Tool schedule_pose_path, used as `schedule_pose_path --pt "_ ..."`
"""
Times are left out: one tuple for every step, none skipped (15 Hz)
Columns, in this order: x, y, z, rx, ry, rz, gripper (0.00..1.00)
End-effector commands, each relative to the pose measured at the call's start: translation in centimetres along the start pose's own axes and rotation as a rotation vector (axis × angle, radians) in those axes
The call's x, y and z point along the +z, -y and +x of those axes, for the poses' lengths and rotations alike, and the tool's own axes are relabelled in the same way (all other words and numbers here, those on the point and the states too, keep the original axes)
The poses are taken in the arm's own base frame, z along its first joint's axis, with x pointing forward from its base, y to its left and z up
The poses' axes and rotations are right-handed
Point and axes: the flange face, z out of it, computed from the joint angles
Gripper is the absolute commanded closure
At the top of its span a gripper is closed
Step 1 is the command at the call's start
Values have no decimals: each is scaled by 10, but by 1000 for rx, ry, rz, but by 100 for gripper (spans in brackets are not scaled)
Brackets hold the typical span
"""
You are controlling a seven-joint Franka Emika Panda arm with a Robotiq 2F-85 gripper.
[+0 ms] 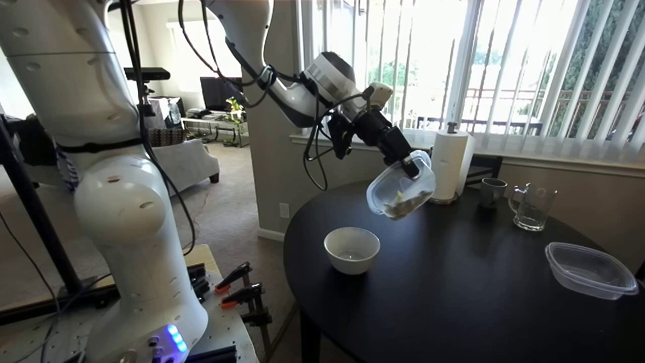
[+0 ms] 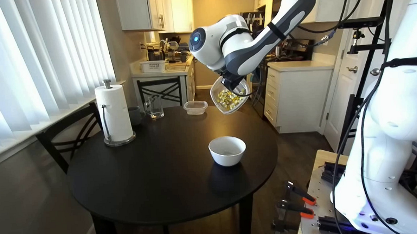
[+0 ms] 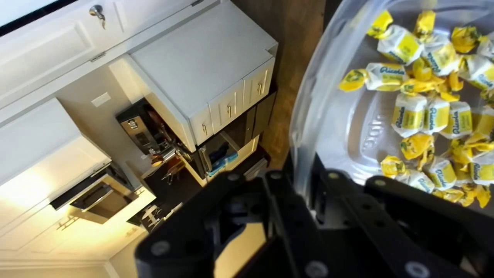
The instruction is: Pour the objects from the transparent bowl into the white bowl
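Nearest in an exterior view, the white bowl (image 1: 351,264) stands upright on the dark worktop (image 1: 453,292), nothing visible in it. Beyond and above it, toward 1 o'clock, the transparent bowl (image 1: 381,192) hangs tilted, the objects (image 1: 403,207), yellow-and-white wrapped sweets by the wrist view, slumped along its 6 o'clock side. The hand (image 1: 410,167) pinches that bowl's rim, its fingers closed down to the thickness of the wall. The coming move turns on one offset: from the hand, the white bowl lies low toward 7 o'clock, so I judge the transparent bowl should travel that way before any steeper tip, or the objects could land on the worktop. Farther back, at the hand's 3 o'clock, stands a paper-towel roll (image 1: 447,164).
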Motion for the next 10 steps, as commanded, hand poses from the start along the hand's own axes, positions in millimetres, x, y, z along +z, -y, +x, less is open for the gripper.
schedule_pose_path --pt "-9 -6 -14 -31 -41 -60 97" --pt "-9 -4 -15 -37 -45 -70 97" --pt "-9 -1 -16 -42 -52 -84 97" --pt "-8 2 -17 -48 -58 -98 97" --pt "-8 5 -19 -57 -68 -115 97" --pt "-8 8 -20 -67 -77 -130 97" --pt "-8 12 -21 -77 -86 -144 97" --pt "-8 16 -23 -87 -93 -157 97" --pt "-8 19 -24 -99 -98 -169 97" --pt "-9 23 -26 -110 -102 -174 97"
